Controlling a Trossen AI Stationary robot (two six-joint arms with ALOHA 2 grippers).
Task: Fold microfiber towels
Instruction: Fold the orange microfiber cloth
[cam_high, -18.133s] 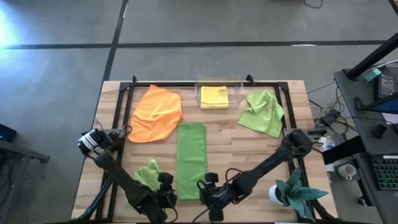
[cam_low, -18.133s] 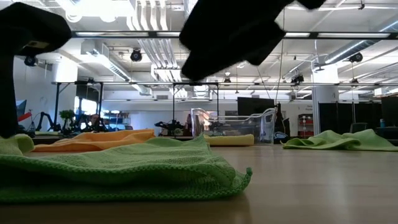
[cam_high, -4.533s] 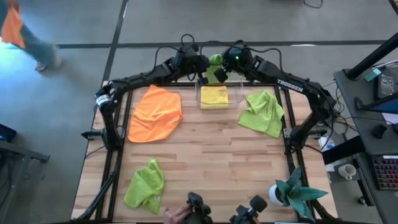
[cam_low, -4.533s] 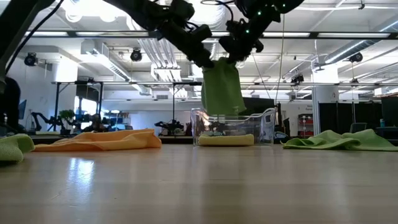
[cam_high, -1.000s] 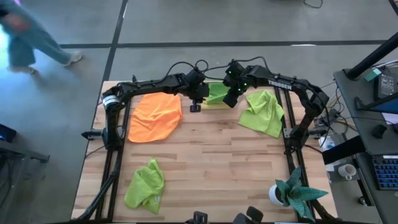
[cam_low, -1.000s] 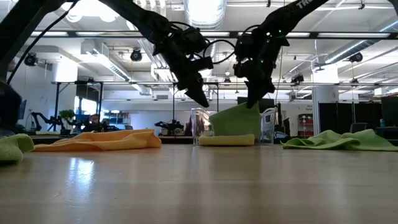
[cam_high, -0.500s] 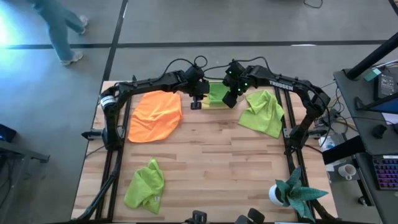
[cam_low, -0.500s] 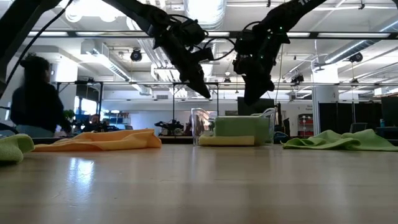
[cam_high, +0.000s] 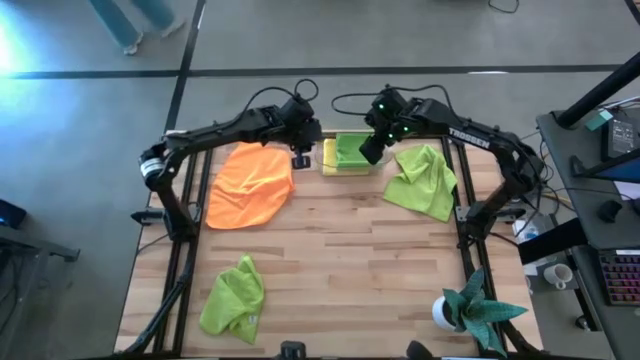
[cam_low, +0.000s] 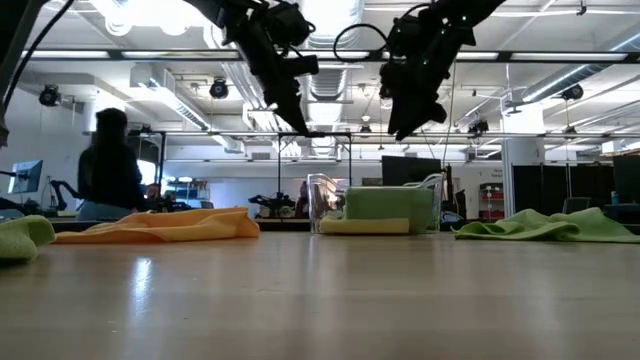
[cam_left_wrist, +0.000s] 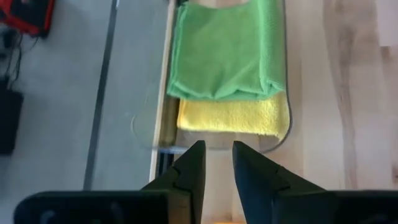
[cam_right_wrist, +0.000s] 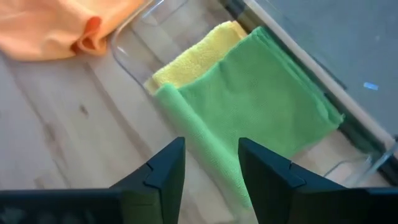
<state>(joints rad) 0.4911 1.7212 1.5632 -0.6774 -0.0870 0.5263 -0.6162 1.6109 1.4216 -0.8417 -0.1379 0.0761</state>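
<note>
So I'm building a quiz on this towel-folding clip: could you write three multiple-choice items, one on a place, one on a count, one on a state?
1. Where does the folded green towel lie?
A. on the yellow towel in the clear bin
B. on the orange towel
C. beside the plant

2. How many lime green towels lie loose on the table outside the bin?
A. none
B. two
C. four

3. How is the right pincer?
A. shut on the orange towel
B. open, holding nothing
C. shut on the plant

Key: 1 A, the folded green towel sits on the yellow towel inside the clear bin. 2 B, one crumpled green towel lies near the front left and another green towel at the back right. 3 B, the right pincer shows a clear gap between its fingers above the bin, nothing in it.
</note>
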